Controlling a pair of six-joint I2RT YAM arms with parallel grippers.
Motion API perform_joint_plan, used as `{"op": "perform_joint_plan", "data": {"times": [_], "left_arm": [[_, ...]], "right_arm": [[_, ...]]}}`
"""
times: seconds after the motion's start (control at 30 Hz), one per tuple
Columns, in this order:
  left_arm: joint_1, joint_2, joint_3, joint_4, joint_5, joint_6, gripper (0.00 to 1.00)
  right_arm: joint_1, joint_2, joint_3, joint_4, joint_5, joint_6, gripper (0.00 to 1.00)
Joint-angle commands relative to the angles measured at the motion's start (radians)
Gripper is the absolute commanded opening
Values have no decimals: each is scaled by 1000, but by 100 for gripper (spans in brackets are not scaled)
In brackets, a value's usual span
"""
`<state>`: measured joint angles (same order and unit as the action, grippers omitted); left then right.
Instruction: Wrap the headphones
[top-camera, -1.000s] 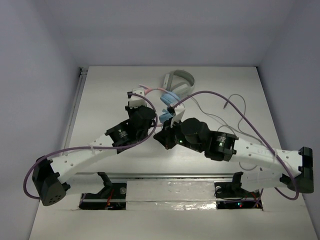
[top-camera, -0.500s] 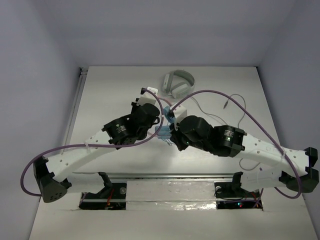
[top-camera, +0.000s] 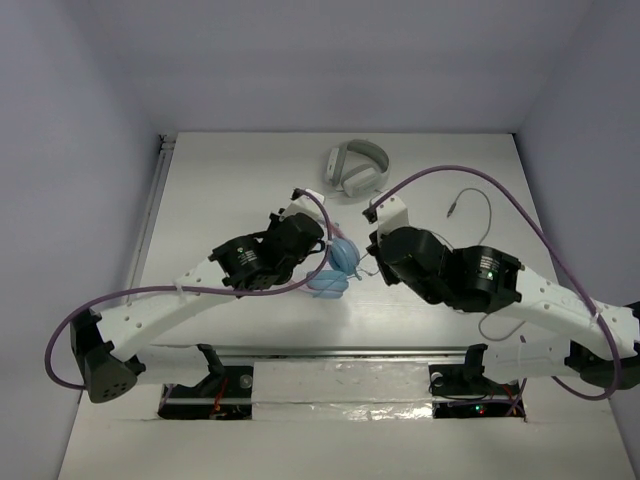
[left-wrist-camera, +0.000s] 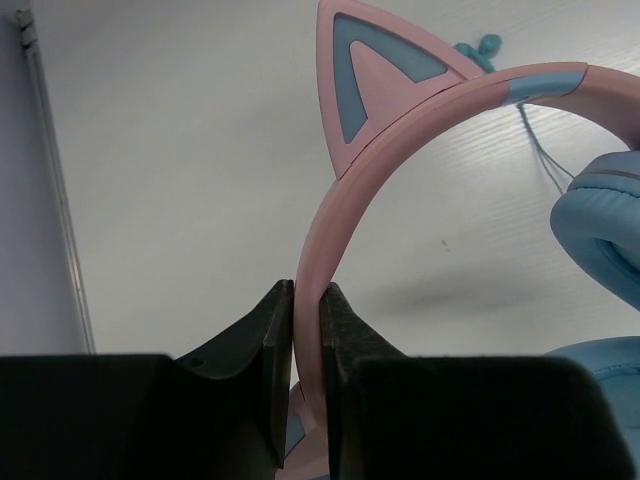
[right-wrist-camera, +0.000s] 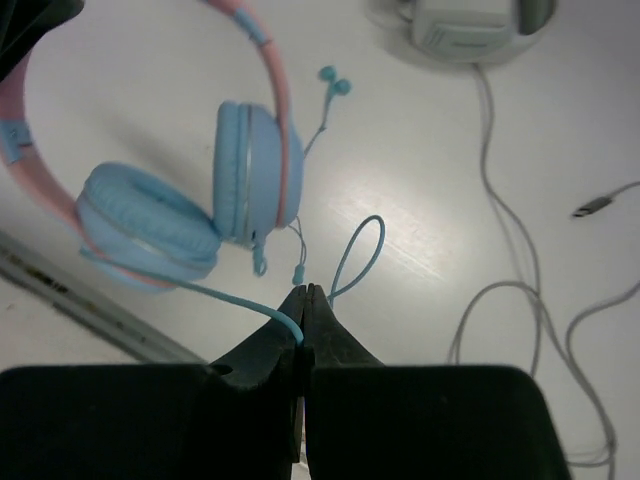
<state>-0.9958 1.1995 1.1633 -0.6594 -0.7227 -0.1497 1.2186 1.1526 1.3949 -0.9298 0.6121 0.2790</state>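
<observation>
Since the cable must be wound around them, the headphones (top-camera: 335, 268) are held up above the table (top-camera: 220, 180). The left hand (left-wrist-camera: 307, 300) clamps the pink headband (left-wrist-camera: 325, 210), apparently as an anchor, while the right hand (right-wrist-camera: 305, 300) pinches the thin blue cable (right-wrist-camera: 205, 292), likely to lead it.

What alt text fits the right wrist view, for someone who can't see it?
The right fingers pinch a thin blue cable that runs to blue and pink headphones at upper left. A grey cable from grey headphones snakes over the white table on the right.
</observation>
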Motion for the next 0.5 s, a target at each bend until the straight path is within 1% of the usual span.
{"op": "perform_joint_plan", "data": {"times": [0.0,0.03,0.07,0.1,0.2,0.27,0.33,0.47], "left_arm": [[-9,-40,9,30,112,33,0],[-9,-60,6,46,176,39,0],[-9,-70,6,47,204,41,0],[-9,-78,3,50,247,42,0],[-9,-115,-13,70,302,56,0],[-9,-146,-19,84,367,61,0],[-9,-172,-25,102,431,62,0],[-9,-213,-25,136,509,55,0]], "right_arm": [[-1,2,44,58,224,-72,0],[-11,12,41,77,247,-81,0],[-11,21,38,89,302,-95,0],[-24,30,32,114,317,-107,0],[-71,24,-11,227,374,-156,0],[-100,22,-33,293,402,-178,0],[-134,15,-48,354,402,-192,1],[-191,-4,-102,428,341,-187,6]]}}
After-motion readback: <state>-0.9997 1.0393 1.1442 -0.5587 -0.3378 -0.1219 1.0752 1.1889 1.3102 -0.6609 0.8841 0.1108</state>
